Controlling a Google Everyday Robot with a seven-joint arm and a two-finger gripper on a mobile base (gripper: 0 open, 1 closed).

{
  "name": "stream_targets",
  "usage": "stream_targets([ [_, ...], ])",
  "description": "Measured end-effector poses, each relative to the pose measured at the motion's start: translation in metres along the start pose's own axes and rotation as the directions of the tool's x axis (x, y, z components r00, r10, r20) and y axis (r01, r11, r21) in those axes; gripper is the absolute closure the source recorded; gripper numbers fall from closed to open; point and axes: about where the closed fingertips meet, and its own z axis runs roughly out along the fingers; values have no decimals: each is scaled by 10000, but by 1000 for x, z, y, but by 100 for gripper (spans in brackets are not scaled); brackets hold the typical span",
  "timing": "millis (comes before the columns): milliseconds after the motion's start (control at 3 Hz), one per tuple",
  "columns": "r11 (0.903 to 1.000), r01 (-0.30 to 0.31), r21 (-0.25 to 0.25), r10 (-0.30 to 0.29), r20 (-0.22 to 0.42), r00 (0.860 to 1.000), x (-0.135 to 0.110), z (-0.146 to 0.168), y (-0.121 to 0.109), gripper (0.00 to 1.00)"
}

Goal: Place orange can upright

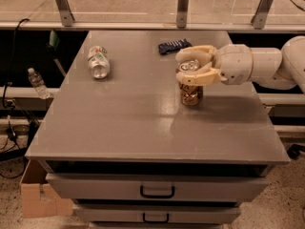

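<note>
The orange can stands upright on the grey table top, right of the middle, with its silver top facing up. My gripper reaches in from the right on the pale arm. Its two pale fingers are opening around the can's upper part, one behind it and one in front. The can's base looks to be resting on the table.
A silver-white can lies on its side at the back left of the table. A dark blue packet lies at the back, just behind the gripper. A rail with metal posts runs behind the table. Drawers are below the front edge.
</note>
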Motion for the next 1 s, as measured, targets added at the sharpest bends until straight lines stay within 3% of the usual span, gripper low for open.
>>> stream_targets([
  [667,9996,-268,85,267,36,9996,12,-5,-1,8],
  [1000,9993,-324,172,324,-18,9995,14,-10,-1,0],
])
